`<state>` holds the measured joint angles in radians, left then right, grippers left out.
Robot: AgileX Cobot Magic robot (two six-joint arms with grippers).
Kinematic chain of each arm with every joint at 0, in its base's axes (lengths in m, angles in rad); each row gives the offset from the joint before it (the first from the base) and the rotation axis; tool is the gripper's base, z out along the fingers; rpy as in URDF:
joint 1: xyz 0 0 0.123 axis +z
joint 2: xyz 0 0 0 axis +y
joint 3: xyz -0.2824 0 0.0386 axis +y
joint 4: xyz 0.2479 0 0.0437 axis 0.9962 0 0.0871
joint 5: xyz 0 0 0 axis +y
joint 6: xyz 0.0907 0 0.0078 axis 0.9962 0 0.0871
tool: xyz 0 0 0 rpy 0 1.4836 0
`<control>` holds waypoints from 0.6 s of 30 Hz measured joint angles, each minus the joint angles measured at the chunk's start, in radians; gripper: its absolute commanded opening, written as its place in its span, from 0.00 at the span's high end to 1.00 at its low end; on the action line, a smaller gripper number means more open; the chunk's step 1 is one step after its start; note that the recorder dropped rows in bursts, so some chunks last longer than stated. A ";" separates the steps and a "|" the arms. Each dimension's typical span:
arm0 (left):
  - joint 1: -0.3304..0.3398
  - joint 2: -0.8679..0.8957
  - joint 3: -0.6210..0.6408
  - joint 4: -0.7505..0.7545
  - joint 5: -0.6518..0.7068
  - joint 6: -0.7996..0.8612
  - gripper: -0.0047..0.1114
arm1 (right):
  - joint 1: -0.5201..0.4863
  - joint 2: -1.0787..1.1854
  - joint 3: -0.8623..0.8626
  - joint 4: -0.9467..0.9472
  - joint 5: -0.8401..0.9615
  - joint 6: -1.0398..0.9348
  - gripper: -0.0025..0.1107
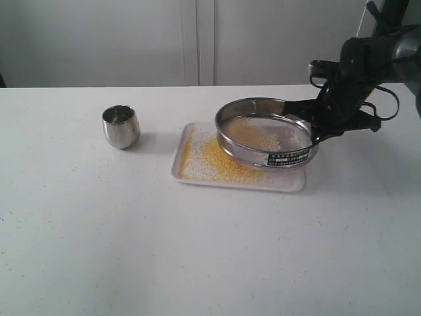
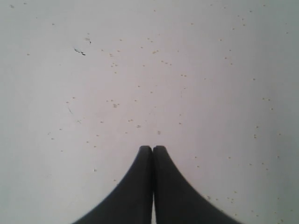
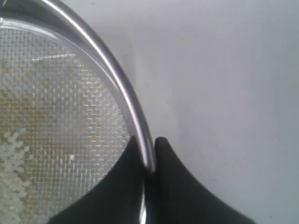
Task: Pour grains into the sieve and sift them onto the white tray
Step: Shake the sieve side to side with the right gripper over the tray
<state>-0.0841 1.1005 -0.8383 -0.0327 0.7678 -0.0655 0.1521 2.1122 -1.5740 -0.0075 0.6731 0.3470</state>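
The round steel sieve (image 1: 266,133) hangs tilted just above the white tray (image 1: 289,182), its labelled wall facing front. My right gripper (image 1: 314,126) is shut on the sieve's right rim (image 3: 122,79), one finger inside the wall and one outside. Whitish grains (image 3: 11,163) lie on the mesh. Yellow grains (image 1: 220,163) are heaped on the tray under and in front of the sieve. My left gripper (image 2: 153,148) is shut on nothing, over bare speckled tabletop. The left arm does not show in the exterior view.
A small rounded steel cup (image 1: 121,126) stands upright on the white table, left of the tray. Tiny brown specks (image 2: 113,104) dot the tabletop under the left gripper. A pale wall runs behind the table.
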 measured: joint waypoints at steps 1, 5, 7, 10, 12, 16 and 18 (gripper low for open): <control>0.000 0.000 0.000 0.000 0.000 0.000 0.96 | -0.012 0.000 0.000 0.008 -0.002 0.000 0.98; 0.000 0.000 0.000 0.000 0.000 0.000 0.96 | 0.018 0.000 0.000 0.081 -0.069 -0.081 0.98; 0.000 0.000 0.000 0.000 0.000 0.000 0.96 | 0.038 -0.004 0.000 0.063 -0.073 -0.100 0.98; 0.000 0.000 0.000 0.000 0.000 0.000 0.96 | 0.017 -0.006 0.000 0.008 -0.038 -0.050 0.98; 0.000 0.000 0.000 0.000 0.000 0.000 0.96 | -0.013 -0.006 0.005 0.000 -0.035 -0.032 0.98; 0.000 0.000 0.000 0.000 0.000 0.000 0.96 | 0.006 -0.007 0.031 0.060 -0.134 -0.104 0.98; 0.000 0.000 0.000 0.000 0.000 0.000 0.96 | 0.043 -0.010 0.036 0.038 -0.161 -0.123 0.98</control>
<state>-0.0841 1.1005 -0.8383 -0.0327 0.7678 -0.0655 0.1954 2.1021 -1.5384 0.0302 0.5124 0.2238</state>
